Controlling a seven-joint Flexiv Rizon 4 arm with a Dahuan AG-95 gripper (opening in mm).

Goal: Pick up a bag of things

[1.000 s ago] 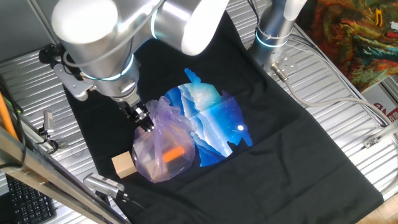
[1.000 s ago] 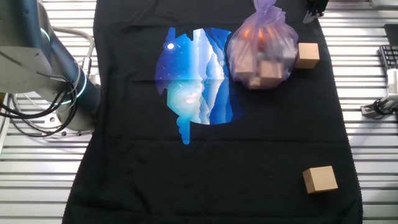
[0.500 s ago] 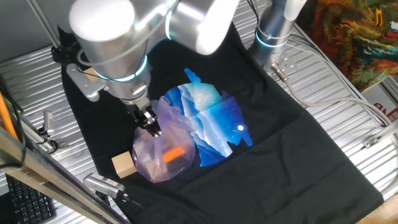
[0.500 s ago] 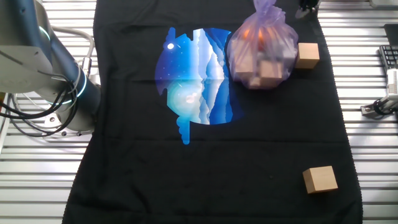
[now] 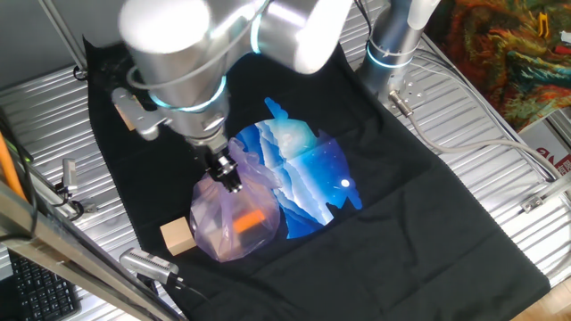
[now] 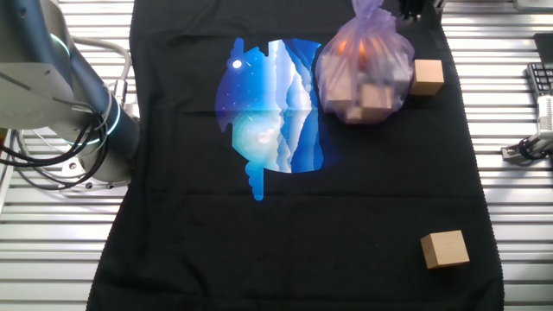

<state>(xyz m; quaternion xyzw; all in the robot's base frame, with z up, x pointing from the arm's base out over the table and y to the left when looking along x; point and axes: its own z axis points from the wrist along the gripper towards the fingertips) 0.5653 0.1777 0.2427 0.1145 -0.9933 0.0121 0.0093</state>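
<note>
In one fixed view, the bag of things (image 5: 234, 218), a pale purple translucent plastic bag, lies on the black cloth (image 5: 428, 214) near the cloth's front left corner. An orange item (image 5: 249, 220) shows through the plastic. The bag touches the left side of the blue-and-white printed picture, which lies flat at the middle of the cloth. A wooden cube (image 5: 177, 236) stands just beside the purple bag, close to the cloth's edge. The gripper (image 5: 227, 173) hangs over the top of the purple bag, with its dark fingertips well above the gathered plastic; from this view I cannot tell if the fingers are open or closed.

In the other fixed view, the bag of things (image 6: 363, 62) sits at the far edge of the cloth (image 6: 302, 242), and wooden blocks are visible inside it. Only a small dark part of the gripper (image 6: 410, 9) shows at the top border, beside the bag's knot. One cube (image 6: 428, 75) is just beside the bag; another cube (image 6: 445, 249) stands well apart, near the cloth's right edge.
</note>
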